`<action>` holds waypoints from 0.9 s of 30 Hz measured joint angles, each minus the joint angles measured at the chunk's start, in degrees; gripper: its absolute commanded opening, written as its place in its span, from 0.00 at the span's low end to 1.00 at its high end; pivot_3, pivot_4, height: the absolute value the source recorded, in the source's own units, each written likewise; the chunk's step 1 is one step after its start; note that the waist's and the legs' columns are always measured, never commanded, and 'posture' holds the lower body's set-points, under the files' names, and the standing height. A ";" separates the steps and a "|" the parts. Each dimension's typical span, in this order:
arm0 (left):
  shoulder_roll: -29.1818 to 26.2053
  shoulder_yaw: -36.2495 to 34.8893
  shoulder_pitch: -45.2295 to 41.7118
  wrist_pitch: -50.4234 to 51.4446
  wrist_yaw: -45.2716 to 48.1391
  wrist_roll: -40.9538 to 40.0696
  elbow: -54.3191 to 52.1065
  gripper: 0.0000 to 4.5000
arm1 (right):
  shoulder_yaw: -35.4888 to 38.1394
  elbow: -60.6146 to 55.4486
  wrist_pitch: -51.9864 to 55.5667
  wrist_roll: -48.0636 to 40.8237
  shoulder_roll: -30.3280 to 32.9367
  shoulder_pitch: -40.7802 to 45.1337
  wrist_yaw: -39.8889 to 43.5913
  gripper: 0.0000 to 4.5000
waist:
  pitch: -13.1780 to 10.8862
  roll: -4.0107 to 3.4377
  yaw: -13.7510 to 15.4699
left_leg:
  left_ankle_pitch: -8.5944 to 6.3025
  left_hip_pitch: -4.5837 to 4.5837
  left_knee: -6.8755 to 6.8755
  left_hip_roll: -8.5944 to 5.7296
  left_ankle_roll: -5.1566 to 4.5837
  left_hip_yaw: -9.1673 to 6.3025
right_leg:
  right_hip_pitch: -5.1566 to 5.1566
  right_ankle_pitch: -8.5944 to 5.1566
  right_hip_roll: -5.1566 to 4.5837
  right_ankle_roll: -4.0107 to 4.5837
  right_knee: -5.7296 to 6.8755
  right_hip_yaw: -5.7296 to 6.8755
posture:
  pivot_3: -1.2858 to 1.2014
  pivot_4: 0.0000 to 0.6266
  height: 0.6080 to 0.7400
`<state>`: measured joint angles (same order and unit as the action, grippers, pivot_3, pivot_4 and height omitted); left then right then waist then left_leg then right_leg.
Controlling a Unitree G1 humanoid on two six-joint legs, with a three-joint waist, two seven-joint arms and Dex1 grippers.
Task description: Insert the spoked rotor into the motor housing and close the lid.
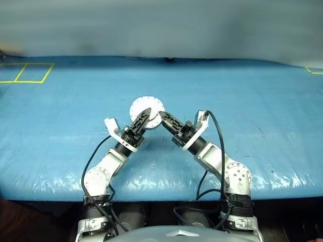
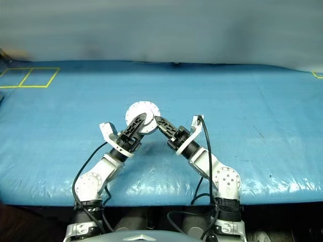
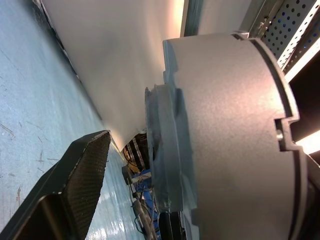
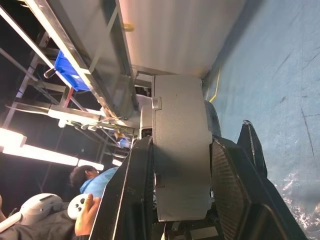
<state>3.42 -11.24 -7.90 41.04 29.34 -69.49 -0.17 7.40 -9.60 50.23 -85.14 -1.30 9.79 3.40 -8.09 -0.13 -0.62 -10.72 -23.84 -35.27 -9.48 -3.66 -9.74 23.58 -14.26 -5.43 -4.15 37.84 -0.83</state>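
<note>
Above the blue tabletop point(image 1: 60, 126), the left gripper point(image 1: 143, 117) stands with its jaws spread beside the closed motor housing point(image 4: 181, 145). The plain face of the lid point(image 1: 146, 107) is turned up. The right gripper point(image 1: 164, 120) pinches the housing's grey rim between its jaws, holding it raised.
</note>
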 measured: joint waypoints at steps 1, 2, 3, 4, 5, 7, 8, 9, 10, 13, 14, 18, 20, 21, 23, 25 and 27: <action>0.05 0.19 -0.08 -0.27 0.38 0.86 0.00 0.96 | -0.01 0.00 0.01 0.01 0.12 -0.03 0.00 0.27 | 0.00 0.00 -0.01 | 0.00 0.00 0.00 0.00 0.00 0.00 | 0.00 0.00 0.00 0.00 0.00 0.00 | 0.52 0.24 1.00; 0.07 0.38 -0.13 -0.43 0.62 1.18 0.00 0.91 | 0.00 0.00 -0.01 0.03 0.16 -0.07 -0.01 0.27 | 0.00 0.00 -0.03 | 0.00 0.00 0.01 0.00 0.00 0.01 | 0.01 0.00 0.00 0.00 0.00 -0.01 | 0.52 0.24 1.00; 0.10 0.52 -0.20 -0.54 0.81 1.39 0.00 0.87 | 0.01 0.00 -0.09 0.09 0.20 -0.11 -0.05 0.27 | 0.00 0.00 -0.05 | 0.00 0.00 0.01 0.00 0.00 0.01 | 0.01 0.00 0.00 0.00 0.00 -0.01 | 0.52 0.24 1.00; 0.12 0.56 -0.33 -0.63 1.13 1.46 0.00 0.80 | 0.04 0.01 -0.24 0.33 0.24 -0.14 -0.14 0.27 | 0.00 0.00 -0.05 | 0.00 0.00 0.02 0.00 0.00 0.01 | 0.02 0.00 0.00 0.00 0.00 -0.01 | 0.52 0.24 1.00; 0.13 0.55 -0.39 -0.74 1.37 1.51 0.00 0.72 | 0.04 0.01 -0.32 0.52 0.26 -0.19 -0.30 0.27 | 0.00 0.00 -0.05 | 0.00 0.00 0.02 0.01 0.00 0.01 | 0.02 0.00 0.00 0.00 0.00 -0.01 | 0.52 0.24 1.00; 0.13 0.54 -0.39 -0.79 1.60 1.46 0.07 0.59 | 0.03 0.03 -0.48 0.67 0.27 -0.31 -0.59 0.27 | 0.00 0.00 -0.03 | 0.00 -0.01 0.02 0.01 0.00 0.01 | 0.02 0.00 0.00 0.00 0.00 -0.01 | 0.52 0.24 1.00; 0.13 0.53 -0.37 -0.73 1.58 1.33 0.09 0.57 | 0.02 0.03 -0.62 0.67 0.27 -0.30 -0.58 0.27 | 0.00 0.00 -0.03 | 0.00 -0.01 0.01 0.00 0.00 0.01 | 0.02 0.00 0.00 0.00 -0.01 -0.02 | 0.52 0.24 1.00; 0.13 0.52 -0.37 -0.71 1.53 1.29 0.08 0.57 | -0.05 0.03 -0.73 0.67 0.27 -0.30 -0.59 0.27 | 0.00 0.00 -0.03 | 0.00 -0.01 0.01 0.00 -0.01 0.01 | 0.02 0.00 0.00 0.00 -0.01 -0.02 | 0.52 0.24 1.00; 0.13 0.51 -0.37 -0.66 1.37 1.23 0.08 0.57 | -0.10 0.03 -0.82 0.68 0.27 -0.31 -0.61 0.27 | 0.00 0.00 -0.03 | -0.01 -0.01 0.01 0.00 -0.01 0.01 | 0.01 0.00 0.00 0.00 -0.01 -0.02 | 0.52 0.24 1.00; 0.13 0.46 -0.37 -0.51 0.75 0.82 0.09 0.57 | -0.14 0.05 -0.96 0.74 0.27 -0.31 -0.80 0.27 | 0.00 0.00 -0.03 | -0.01 -0.01 0.01 0.00 -0.01 0.01 | 0.02 0.00 0.00 0.00 -0.01 -0.01 | 0.52 0.24 1.00; 0.14 0.45 -0.37 -0.51 0.70 0.80 0.14 0.57 | -0.16 0.08 -0.99 0.80 0.27 -0.30 -0.86 0.27 | 0.00 0.00 -0.03 | -0.01 -0.01 0.01 0.00 -0.01 0.01 | 0.02 0.00 0.00 0.00 -0.01 -0.01 | 0.52 0.24 1.00; 0.16 0.42 -0.39 -0.67 0.46 0.88 0.68 0.57 | -0.25 0.17 -1.28 1.69 0.27 -0.28 -1.07 0.49 | 0.00 0.00 -0.02 | 0.00 -0.01 0.01 0.00 -0.01 0.01 | 0.02 0.00 0.00 0.00 -0.01 -0.01 | 0.52 0.24 1.00; 0.19 0.47 -0.46 -1.31 -0.44 1.09 1.27 0.57 | -0.31 0.17 -1.50 2.06 0.25 -0.24 -1.07 0.64 | 0.00 0.00 -0.04 | 0.00 0.00 0.01 0.00 -0.01 0.01 | 0.01 0.00 0.00 0.00 0.00 -0.02 | 0.52 0.24 1.00; 0.21 0.41 -0.63 -1.81 -0.93 1.36 1.68 0.57 | -0.31 0.17 -1.61 2.44 0.25 -0.24 -1.07 0.72 | 0.00 0.00 -0.03 | 0.00 0.00 0.01 0.00 -0.01 0.01 | 0.02 0.01 0.00 0.00 0.00 -0.01 | 0.52 0.24 1.00; 0.28 -0.09 -1.00 -3.07 -2.00 1.81 2.39 0.57 | -0.28 0.16 -2.12 2.95 0.20 -0.22 -1.04 0.85 | 0.00 0.00 -0.05 | 0.00 0.00 0.01 0.01 0.00 0.01 | 0.02 0.01 0.00 0.00 0.01 -0.02 | 0.52 0.24 1.00; 0.36 -0.72 -1.21 -4.45 -3.14 2.23 3.12 0.57 | -0.18 -0.02 -2.72 3.06 -0.15 0.06 -0.65 0.92 | 0.00 0.00 -0.06 | 0.00 0.00 0.01 0.01 0.00 0.02 | 0.02 0.01 0.00 0.00 0.01 -0.02 | 0.52 0.24 1.00; 0.54 -1.79 -1.61 -6.56 -4.56 3.80 5.04 0.57 | -0.02 -0.56 -4.10 3.70 -0.45 0.68 -0.07 0.92 | 0.00 0.00 -0.06 | 0.00 0.00 0.01 0.01 0.00 0.02 | 0.02 0.01 0.01 0.00 0.00 -0.02 | 0.52 0.24 1.00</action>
<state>3.96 -13.03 -9.52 34.48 24.78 -65.69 4.87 7.39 -10.17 46.13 -81.44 -1.75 10.48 3.33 -8.09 -0.13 -0.68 -10.72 -23.83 -35.26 -9.46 -3.66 -9.72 23.59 -14.25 -5.42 -4.14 37.85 -0.85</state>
